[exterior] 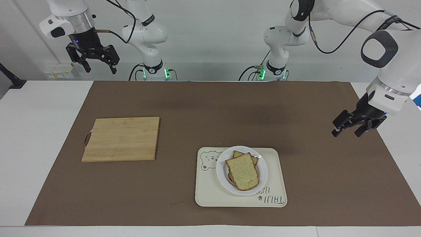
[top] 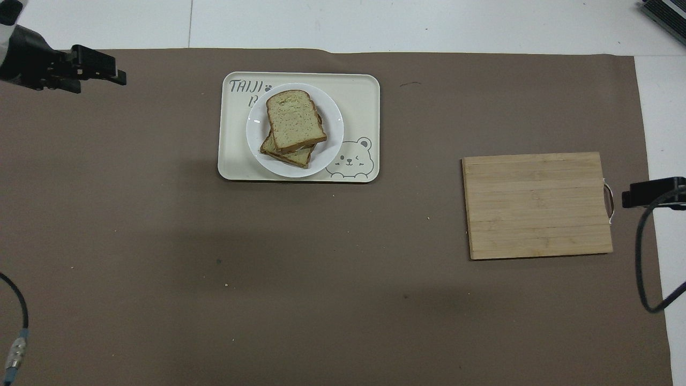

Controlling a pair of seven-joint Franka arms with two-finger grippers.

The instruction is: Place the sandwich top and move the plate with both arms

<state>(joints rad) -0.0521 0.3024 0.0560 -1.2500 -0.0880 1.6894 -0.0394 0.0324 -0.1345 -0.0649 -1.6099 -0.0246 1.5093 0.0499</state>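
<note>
The sandwich top (exterior: 242,171), a tan speckled slice with a brown crust, lies on top of another slice on the white plate (exterior: 264,169). It also shows in the overhead view (top: 295,120), on the plate (top: 333,123). The plate sits on a cream tray (exterior: 210,194). My left gripper (exterior: 346,131) is open and empty, raised over the brown mat toward the left arm's end of the table, well apart from the plate. It shows at the overhead view's edge (top: 102,72). My right gripper (exterior: 101,69) is open and empty, and it waits high by its base.
A wooden cutting board (exterior: 121,138) lies on the mat toward the right arm's end, also in the overhead view (top: 536,203). The tray (top: 364,96) bears a bear drawing. A black gripper tip (top: 651,192) shows beside the board.
</note>
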